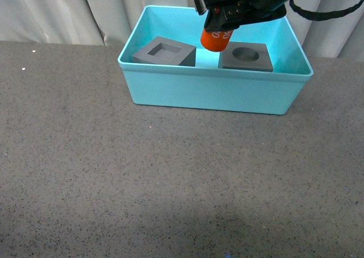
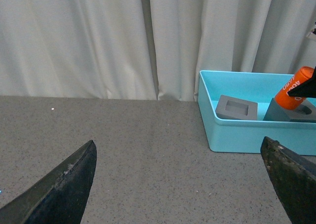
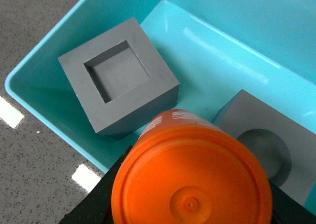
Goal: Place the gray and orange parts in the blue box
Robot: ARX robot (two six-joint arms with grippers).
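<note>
The light-turquoise box (image 1: 210, 90) stands at the back of the table. Inside lie a gray cube with a square recess (image 1: 165, 51) on the left and a gray cube with a round recess (image 1: 246, 57) on the right. My right gripper (image 1: 223, 20) is shut on the orange cylinder (image 1: 216, 40) and holds it above the box, between the two cubes. The right wrist view shows the cylinder's end (image 3: 192, 179) over both cubes (image 3: 118, 81) (image 3: 269, 140). My left gripper (image 2: 180, 177) is open and empty over the table, left of the box (image 2: 247, 132).
Gray speckled tabletop (image 1: 142, 178) fills the foreground. White curtains (image 1: 68, 11) hang behind the box. A black cable (image 1: 327, 11) loops from the right arm at the top right.
</note>
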